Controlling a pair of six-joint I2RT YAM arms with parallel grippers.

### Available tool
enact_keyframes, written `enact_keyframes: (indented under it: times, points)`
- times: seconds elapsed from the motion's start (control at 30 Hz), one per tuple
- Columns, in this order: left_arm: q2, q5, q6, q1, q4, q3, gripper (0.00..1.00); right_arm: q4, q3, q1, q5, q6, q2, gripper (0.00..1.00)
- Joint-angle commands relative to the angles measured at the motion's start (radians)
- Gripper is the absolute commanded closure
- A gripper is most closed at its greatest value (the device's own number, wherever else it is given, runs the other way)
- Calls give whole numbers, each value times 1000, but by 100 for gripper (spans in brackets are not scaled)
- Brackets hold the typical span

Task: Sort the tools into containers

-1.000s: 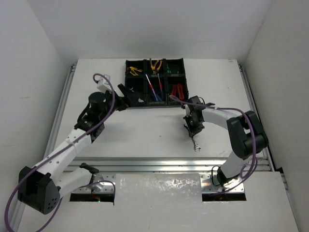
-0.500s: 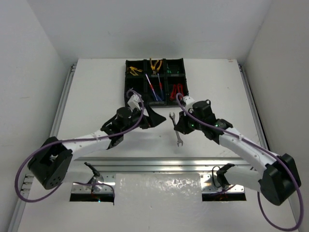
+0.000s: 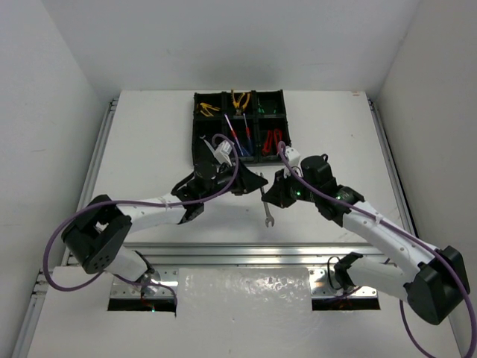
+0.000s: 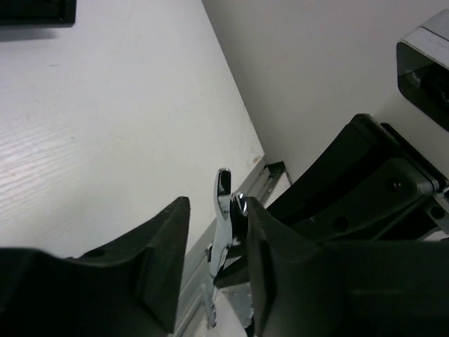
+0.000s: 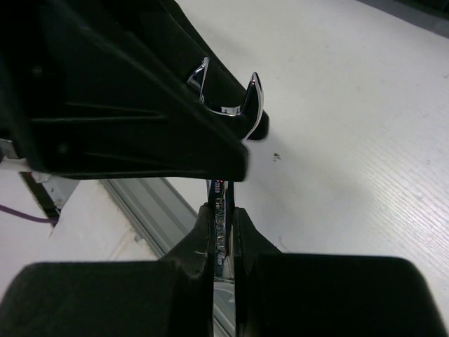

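A silver wrench hangs above the table in front of the containers, a black six-compartment tray. My right gripper is shut on the wrench's shank. The wrench's open-end head pokes out past a dark finger of the left gripper. My left gripper straddles the wrench's upper part. The wrench rests against one finger, and a gap shows to the other, so the jaws stand narrowed but open. Other tools lie in the tray: yellow pliers, red cutters, and blue and red screwdrivers.
The two grippers meet nose to nose over the middle of the white table. A metal rail runs along the near edge, with the arm bases in front of it. White walls close in the left, right and far sides.
The right arm lifted the wrench off the table and carried it left to the middle. The left gripper swung over from the tray, reached the wrench, and its jaws narrowed around it.
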Motion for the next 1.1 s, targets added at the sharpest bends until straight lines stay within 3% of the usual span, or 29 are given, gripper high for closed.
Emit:
enact_keyframes:
  times: [0.0,0.1,0.2,0.27,0.3,0.33,0.37,0.4,0.43,0.53,0.6,0.7,0.83,0.97,1.07]
  points:
    - [18,30,-3,-16,68,44,69,81,57,14,-57,25,-33,100]
    - [44,34,-2,-16,68,60,74,125,47,19,-116,42,-31,100]
    - [60,39,6,-16,55,84,98,164,38,20,-143,58,-28,100]
    - [61,22,20,-16,7,112,100,167,34,19,-139,48,-29,100]
    - [57,-1,35,-14,-23,124,100,165,30,20,-116,39,-39,94]
    - [52,-75,52,-11,-71,161,100,155,24,20,-99,38,-49,80]
    - [46,-118,98,-7,-187,185,100,153,15,19,-69,42,-63,39]
    - [44,-199,127,15,-233,208,100,144,-5,17,20,42,-103,8]
    - [46,-238,150,33,-334,259,100,109,-11,19,72,41,-124,1]
    - [60,-265,193,165,-425,322,100,9,-18,14,277,30,-201,1]
    - [86,-231,204,274,-444,372,100,-46,-12,13,330,3,-229,1]
    - [168,-216,268,381,-580,527,100,-98,-5,11,331,-27,-267,1]
    - [294,-173,288,502,-622,676,100,-132,-13,10,361,-59,-286,1]
    - [385,-244,326,542,-617,802,100,-135,-27,11,349,-68,-301,1]
    - [497,-204,342,579,-675,924,100,-134,-35,10,343,-71,-304,1]
